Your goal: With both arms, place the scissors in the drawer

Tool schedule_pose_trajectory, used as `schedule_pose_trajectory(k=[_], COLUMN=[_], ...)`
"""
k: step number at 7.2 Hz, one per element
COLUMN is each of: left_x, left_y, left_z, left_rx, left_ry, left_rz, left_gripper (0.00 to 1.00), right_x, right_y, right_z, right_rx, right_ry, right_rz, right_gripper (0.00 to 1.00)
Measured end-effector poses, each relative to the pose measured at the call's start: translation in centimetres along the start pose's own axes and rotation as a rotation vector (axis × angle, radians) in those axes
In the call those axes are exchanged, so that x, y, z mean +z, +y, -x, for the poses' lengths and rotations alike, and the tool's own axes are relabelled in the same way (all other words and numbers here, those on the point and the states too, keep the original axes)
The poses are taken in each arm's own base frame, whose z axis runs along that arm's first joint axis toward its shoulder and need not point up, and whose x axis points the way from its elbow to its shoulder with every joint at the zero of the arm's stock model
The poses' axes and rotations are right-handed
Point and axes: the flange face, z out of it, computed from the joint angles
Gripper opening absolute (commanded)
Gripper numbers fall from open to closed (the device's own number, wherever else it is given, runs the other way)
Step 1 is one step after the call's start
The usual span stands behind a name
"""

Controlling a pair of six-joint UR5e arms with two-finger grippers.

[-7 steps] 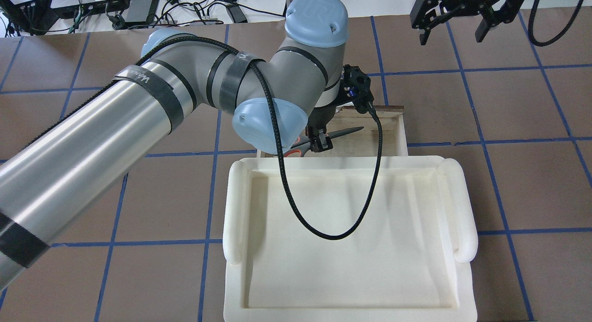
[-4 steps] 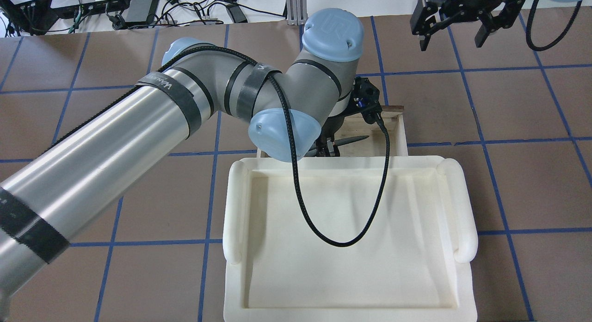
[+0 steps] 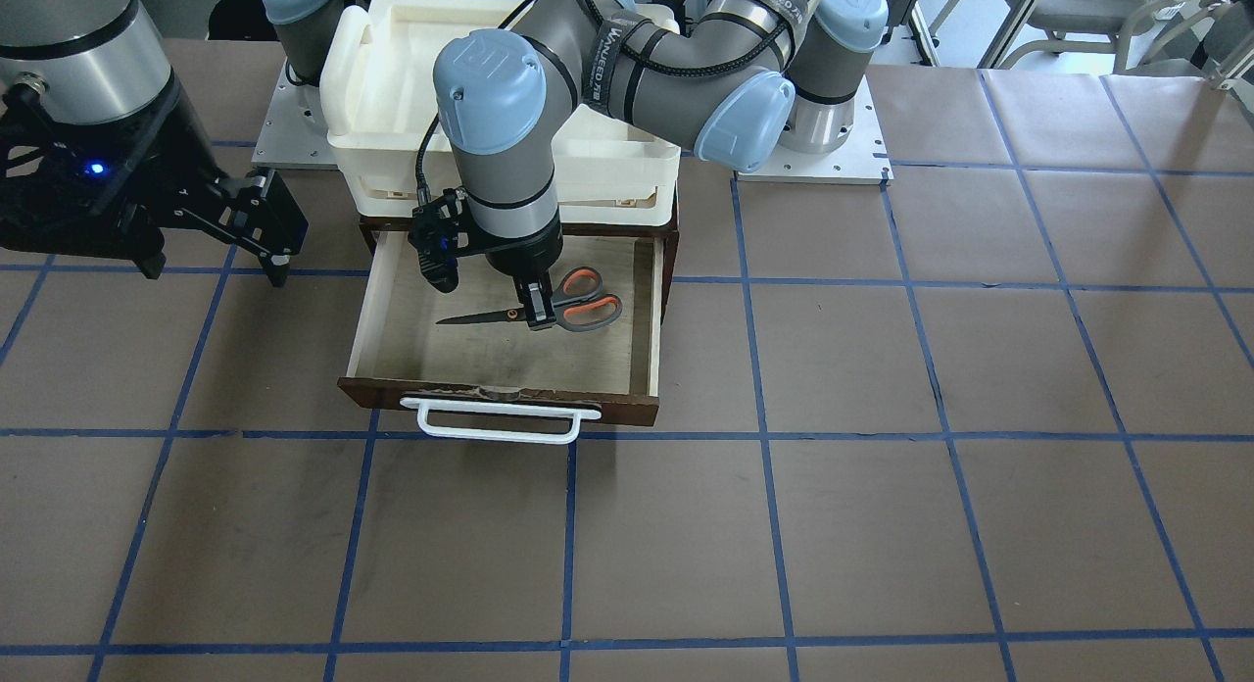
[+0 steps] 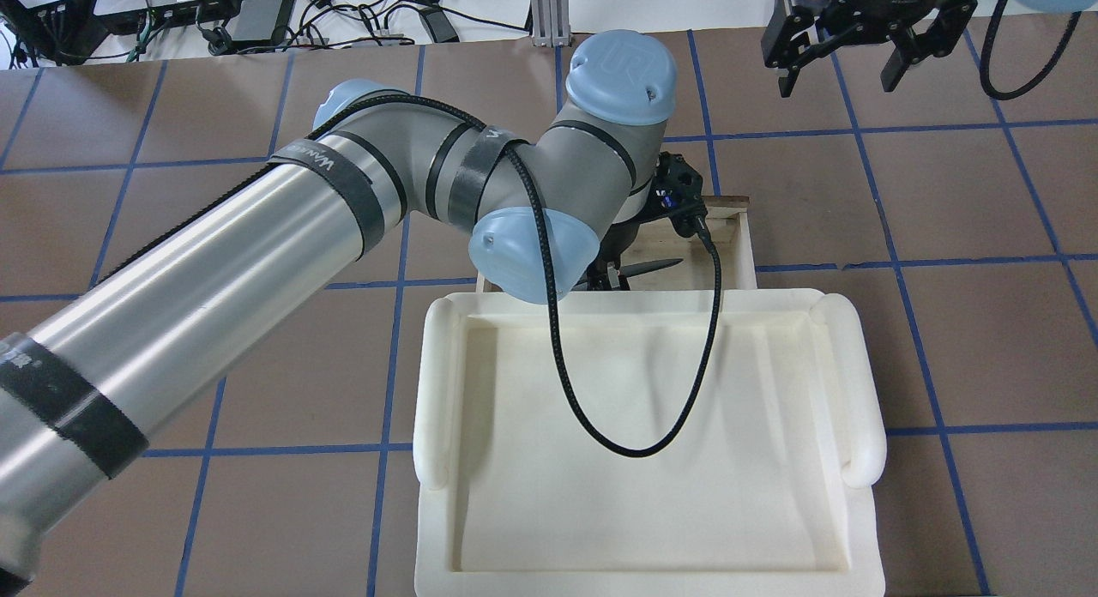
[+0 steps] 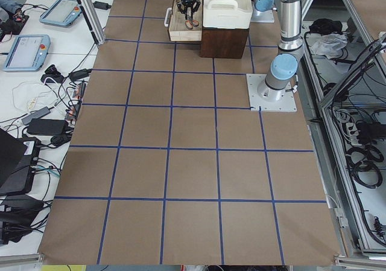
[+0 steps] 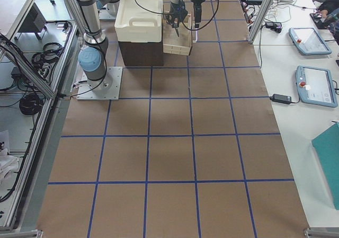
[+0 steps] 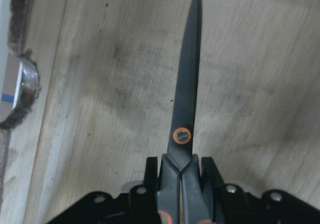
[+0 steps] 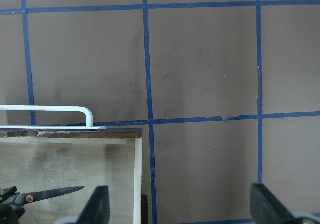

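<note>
While left gripper (image 3: 538, 315) clamps scissors (image 7: 186, 99), they're w/in drawer (image 3: 441, 354).

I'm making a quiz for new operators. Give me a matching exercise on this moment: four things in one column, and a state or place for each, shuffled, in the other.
Things
1. scissors
2. drawer
3. left hand
4. right hand

States or places
A. open, holding nothing, off to the drawer's side
B. pulled out from under the white tray
C. shut on the scissors
D. blades closed, over the drawer's floor

Pairs: 1-D, 2-B, 3-C, 4-A
</note>
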Motion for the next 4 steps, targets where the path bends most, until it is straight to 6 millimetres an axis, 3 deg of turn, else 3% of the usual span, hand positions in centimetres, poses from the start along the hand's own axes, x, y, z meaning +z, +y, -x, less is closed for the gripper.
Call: schedule_pose_trajectory(k=[3,4], left_x=[0.85,0.90], left_y=[-0.28,-0.33], left_z=[-0.02,-0.11], left_rx=[-0.007,-0.008], left_ry=[0.008,0.009], left_rz=[0.008,0.008], left_gripper=[0.00,0.25], right_x=[0.05,0.08], right_y=[0.07,0.05], right_z=[0.72,0.76], right_rx=[-0.001,0.000], right_ry=[-0.074,-0.077], right_rz=[0.007,0.008], right_gripper=[1.00,1.00])
